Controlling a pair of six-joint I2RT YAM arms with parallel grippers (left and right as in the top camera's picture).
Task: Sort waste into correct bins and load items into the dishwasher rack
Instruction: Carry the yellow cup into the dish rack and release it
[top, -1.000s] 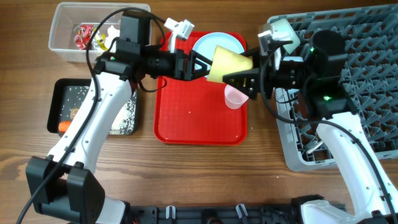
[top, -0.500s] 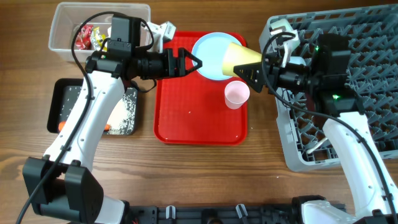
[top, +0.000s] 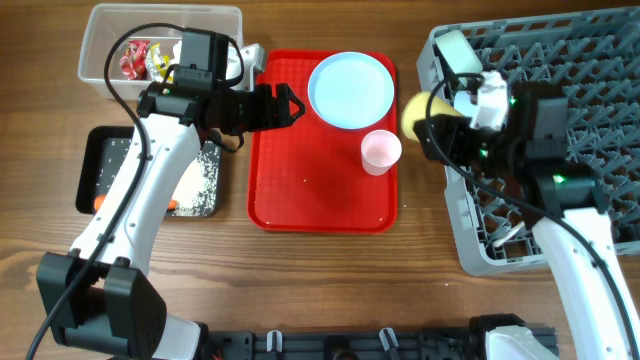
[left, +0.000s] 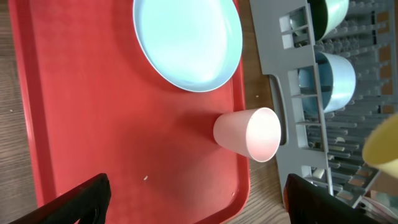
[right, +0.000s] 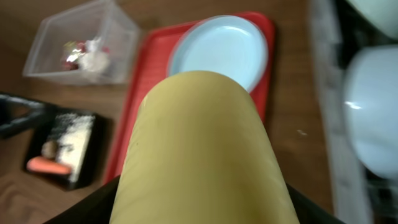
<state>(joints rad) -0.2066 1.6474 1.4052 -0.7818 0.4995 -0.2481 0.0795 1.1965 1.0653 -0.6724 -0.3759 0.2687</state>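
Note:
My right gripper (top: 428, 118) is shut on the yellow cup (top: 417, 112) and holds it at the left edge of the grey dishwasher rack (top: 560, 60); the cup fills the right wrist view (right: 205, 149). My left gripper (top: 290, 105) is open and empty over the red tray's upper left. The pink cup (top: 380, 152) stands on the tray, and the light blue plate (top: 351, 90) lies behind it. Two light blue bowls (left: 333, 78) sit in the rack. The clear tub (top: 105, 40) holds wrappers and tissue. The black tray (top: 100, 150) holds rice and the carrot (top: 103, 204).
The red serving tray (top: 310, 190) lies between the bins and the rack. The white spoon (top: 253, 53) lies in the front of the rack. Bare wooden table runs along the front edge.
My right gripper has carried the yellow cup right, from over the tray to the rack's left edge. My left gripper has drawn back to the left.

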